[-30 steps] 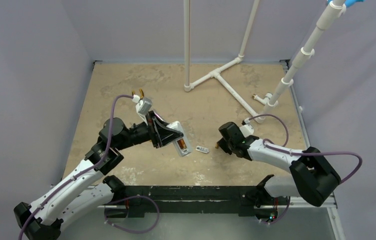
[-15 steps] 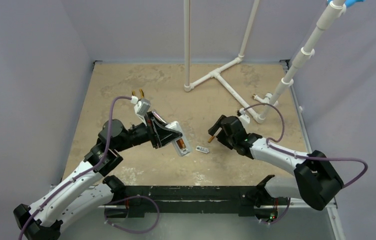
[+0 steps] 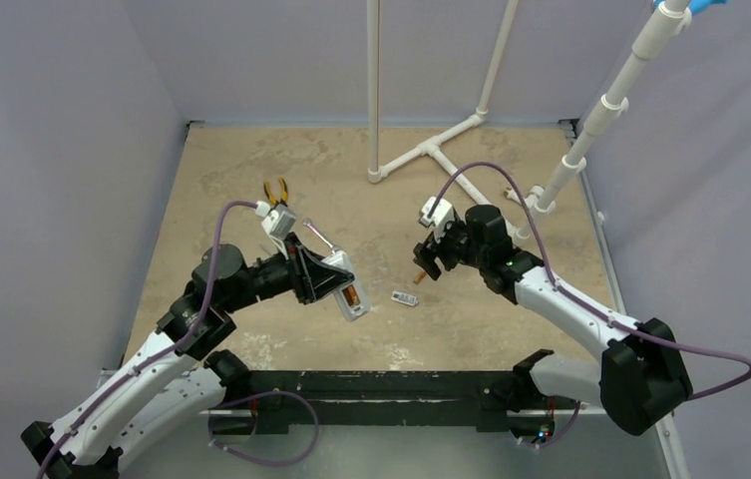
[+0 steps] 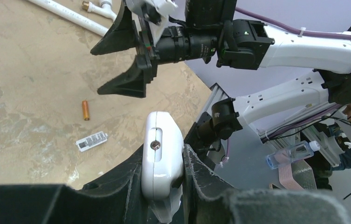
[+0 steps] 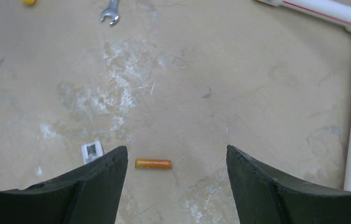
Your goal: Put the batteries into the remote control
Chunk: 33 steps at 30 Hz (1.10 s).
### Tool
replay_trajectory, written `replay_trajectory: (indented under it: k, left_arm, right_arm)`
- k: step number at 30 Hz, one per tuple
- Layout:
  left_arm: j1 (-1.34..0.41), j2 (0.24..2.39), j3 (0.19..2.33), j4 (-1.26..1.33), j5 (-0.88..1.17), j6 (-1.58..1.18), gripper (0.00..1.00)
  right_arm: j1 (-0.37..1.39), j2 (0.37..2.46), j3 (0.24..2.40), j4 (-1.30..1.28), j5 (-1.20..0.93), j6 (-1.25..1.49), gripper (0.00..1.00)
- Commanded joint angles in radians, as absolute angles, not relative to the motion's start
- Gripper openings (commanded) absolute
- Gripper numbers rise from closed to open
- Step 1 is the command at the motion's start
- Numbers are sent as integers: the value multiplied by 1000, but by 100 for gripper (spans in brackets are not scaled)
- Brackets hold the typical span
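The loose battery (image 5: pixel 153 164) lies on the table (image 5: pixel 257 70) under the right gripper (image 5: pixel 175 151), jaws spread wide, its length running finger to finger, while the left gripper (image 3: pixel 323 276), further left, clamps the remote control (image 4: pixel 161 149).

White arms (image 3: pixel 142 374), black joints (image 3: pixel 219 267) and pincers (image 3: pixel 343 287) (image 3: pixel 423 261) (purple cables (image 3: pixel 481 168))

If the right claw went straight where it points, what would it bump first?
Probably the table; the right gripper would land past the orange battery. Depth is unclear.
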<state>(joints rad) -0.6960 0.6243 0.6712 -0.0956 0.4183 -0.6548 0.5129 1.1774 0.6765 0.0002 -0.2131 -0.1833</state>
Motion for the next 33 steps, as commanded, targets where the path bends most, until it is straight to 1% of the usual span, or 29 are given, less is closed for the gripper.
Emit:
replay_trajectory:
  k: [1,5,7,9,10,11,12,13,15,17,18,21,23,27,33]
  left_arm:
    - [-698,592,714,-156,384,-616,0]
    - [-698,581,710,-190,371,-614,0]
    - [-698,582,712,-203,370,-615,0]
    - [-698,580,709,-209,366,-616,0]
    - [-698,578,702,-210,358,-619,0]
    - [-697,573,693,-206,346,-624,0]
    - [-697,569,682,-200,333,-628,0]
    - [-697,566,673,-194,318,-632,0]
    - [-698,561,656,-177,293,-638,0]
    - [-696,559,638,-149,278,-654,0]
    - [-696,558,633,-140,274,-661,0]
    - [-696,552,625,-127,269,-670,0]
    - [-696,552,624,-129,265,-666,0]
    - [-695,565,636,-148,268,-649,0]
    - [-695,570,634,-152,275,-654,0]
  right_arm:
    - [498,1203,729,-97,-486,-689,74]
    - [459,1241,827,-285,-743,-1008,76]
    - [436,1299,900,-374,-771,-1071,76]
    - [427,1390,1021,-632,-774,-1272,75]
    - [426,1441,1079,-754,-756,-1339,72]
    - [426,1501,1146,-880,-715,-1419,66]
    - [434,1566,1221,-1021,-688,-1530,57]
    - [442,1622,1290,-1162,-691,-1619,53]
    - [453,1687,1346,-1285,-689,-1692,52]
    - [473,1679,1279,-1193,-648,-1644,44]
    - [477,1663,1249,-1126,-645,-1614,42]
    - [477,1617,1203,-980,-697,-1531,45]
    - [476,1598,1191,-950,-662,-1533,48]
    - [476,1608,1167,-908,-587,-1556,48]
    - [476,1637,1133,-813,-550,-1574,47]
